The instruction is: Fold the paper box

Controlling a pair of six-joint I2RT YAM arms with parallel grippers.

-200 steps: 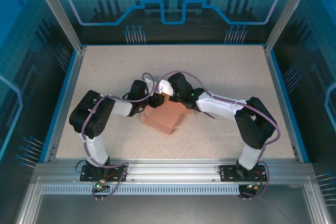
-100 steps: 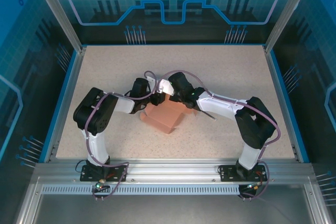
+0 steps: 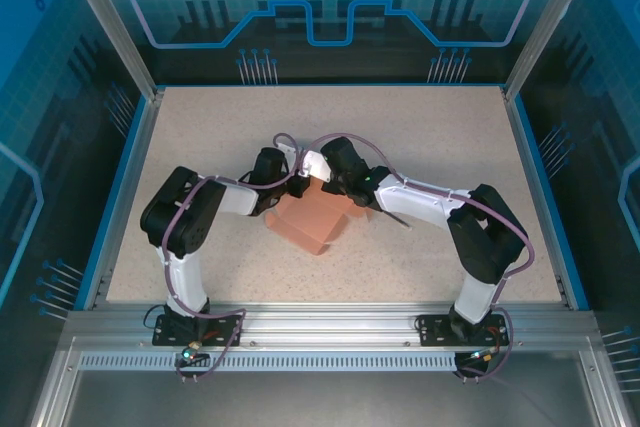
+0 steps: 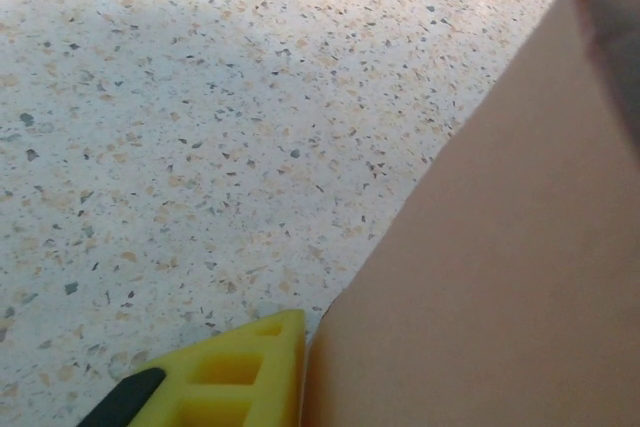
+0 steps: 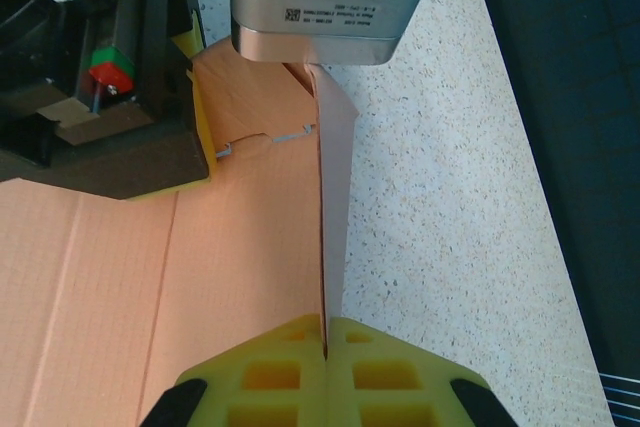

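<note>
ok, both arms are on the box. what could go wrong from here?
1. The right gripper pinches a thin upright flap of the paper box; a hard pull may tear it or crease it in the wrong place.
2. The left gripper sits right beside it at the box, so the wrists could collide.

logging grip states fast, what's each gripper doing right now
left gripper: cannot tell, at the paper box edge
right gripper: closed on a paper box flap
</note>
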